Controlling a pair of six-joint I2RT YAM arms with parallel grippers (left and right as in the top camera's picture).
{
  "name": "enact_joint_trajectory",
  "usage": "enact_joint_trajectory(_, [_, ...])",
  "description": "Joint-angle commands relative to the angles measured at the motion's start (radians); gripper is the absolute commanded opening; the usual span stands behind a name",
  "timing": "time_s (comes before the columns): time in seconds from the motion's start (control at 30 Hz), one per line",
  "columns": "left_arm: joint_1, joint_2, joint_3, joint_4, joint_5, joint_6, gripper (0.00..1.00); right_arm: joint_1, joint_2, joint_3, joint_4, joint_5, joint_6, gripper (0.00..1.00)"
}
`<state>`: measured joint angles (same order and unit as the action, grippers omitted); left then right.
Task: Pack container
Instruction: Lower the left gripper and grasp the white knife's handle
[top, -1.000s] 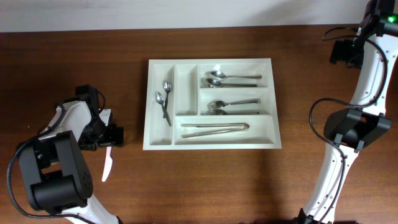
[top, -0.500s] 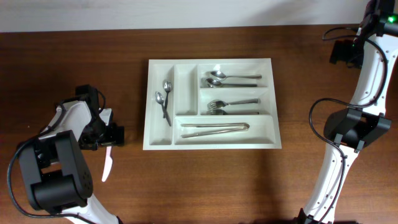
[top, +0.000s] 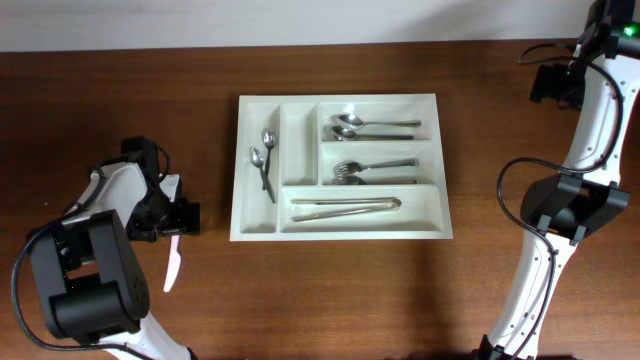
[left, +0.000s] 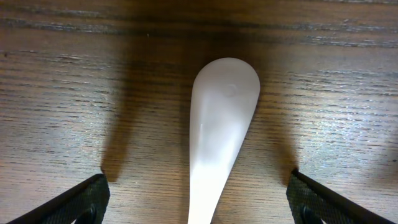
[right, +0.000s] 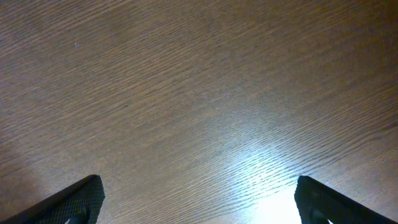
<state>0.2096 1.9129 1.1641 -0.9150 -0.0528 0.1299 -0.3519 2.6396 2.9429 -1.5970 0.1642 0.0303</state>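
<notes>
container overhead only | left wrist: white utensil between spread left pincer

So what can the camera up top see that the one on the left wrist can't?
Only the overhead view shows the large white plastic cutlery tray, with metal spoons, forks and tongs inside, plus the whole left arm and right arm. Only the left wrist view shows the rounded end of the white plastic utensil up close, with the left arm's black jaws open on either side, not touching it. Both show that utensil lying on the brown wooden table.
</notes>
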Motion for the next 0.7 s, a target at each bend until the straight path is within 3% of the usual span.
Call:
enact_joint_trajectory(0.0, [-0.004, 0.069, -0.058, 0.020, -0.053, -0.024, 0.93, 0.000, 0.007, 0.000, 0.001, 0.002, 0.012, 0.99])
enact_joint_trajectory(0.67, [-0.004, 0.069, -0.072, 0.024, -0.053, -0.024, 0.92, 0.000, 0.007, 0.000, 0.001, 0.002, 0.012, 0.99])
